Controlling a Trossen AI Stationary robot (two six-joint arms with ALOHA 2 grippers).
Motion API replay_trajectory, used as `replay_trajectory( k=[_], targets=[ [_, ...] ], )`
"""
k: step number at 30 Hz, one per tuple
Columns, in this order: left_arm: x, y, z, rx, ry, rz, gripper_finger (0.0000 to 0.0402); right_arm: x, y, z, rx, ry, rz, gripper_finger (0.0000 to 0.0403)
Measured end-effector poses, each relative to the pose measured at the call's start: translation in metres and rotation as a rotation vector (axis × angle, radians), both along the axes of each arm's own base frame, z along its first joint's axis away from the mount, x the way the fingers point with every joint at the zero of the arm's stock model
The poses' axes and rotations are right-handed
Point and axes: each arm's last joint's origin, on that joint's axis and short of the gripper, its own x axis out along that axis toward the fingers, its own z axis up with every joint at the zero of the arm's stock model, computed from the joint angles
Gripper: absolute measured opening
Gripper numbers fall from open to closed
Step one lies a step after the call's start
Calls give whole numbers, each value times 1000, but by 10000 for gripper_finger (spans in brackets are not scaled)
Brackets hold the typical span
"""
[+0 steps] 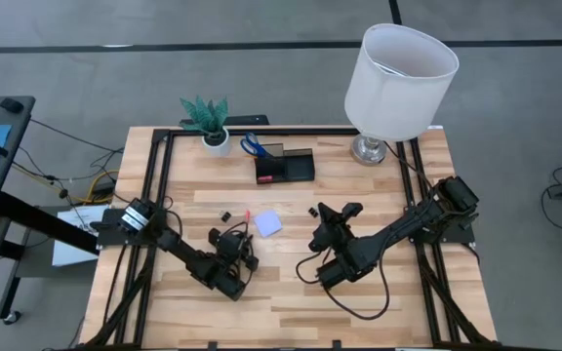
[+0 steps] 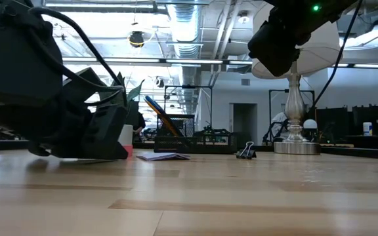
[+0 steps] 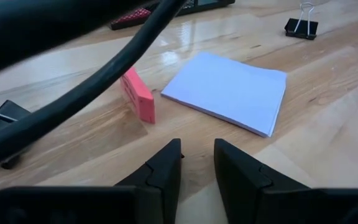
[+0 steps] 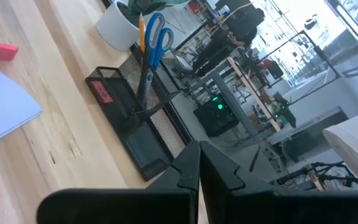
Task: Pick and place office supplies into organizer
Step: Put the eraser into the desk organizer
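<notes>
The left gripper (image 3: 196, 163) sits low over the surface (image 1: 398, 195), its jaws a narrow gap apart with nothing between them. They aim at the bare wood just short of the eraser (image 3: 138, 94) and the note pad (image 3: 229, 90), which lie side by side, close but apart. That low, level pose suits a flat pick, and the eraser looks the likelier target since it stands on edge and offers two faces to pinch, while the pad lies flat and thin.

The right gripper (image 4: 197, 167) hangs above the surface to the right of the pad, jaws clenched on nothing, pointed toward the organizer (image 4: 129, 118); it seems to be waiting clear of the left arm's work.

The organizer stands at the far edge beside the plant pot (image 1: 217, 139), between it and the lamp (image 1: 396, 73). Its taller part already holds the scissors (image 4: 156, 34) and a pencil (image 4: 142, 28), standing upright, handles up, because the deep cell keeps long items from tipping. Something red (image 4: 103, 92) lies in the lower tray.

Loose things still out: one binder clip (image 3: 301, 26) past the pad toward the right arm, and another clip (image 1: 227, 215) on the left arm's side. So the task looks partly done, with the small flat pieces left
</notes>
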Motion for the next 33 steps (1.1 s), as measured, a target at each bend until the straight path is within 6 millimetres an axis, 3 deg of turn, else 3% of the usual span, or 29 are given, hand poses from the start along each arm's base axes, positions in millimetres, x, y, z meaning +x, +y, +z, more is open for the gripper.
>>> replay_trajectory(
  k=[33],
  targets=[
    [-3,14,-2,5,70,54,88,-1,-1,1,-19,-15,-1,1]
  ],
)
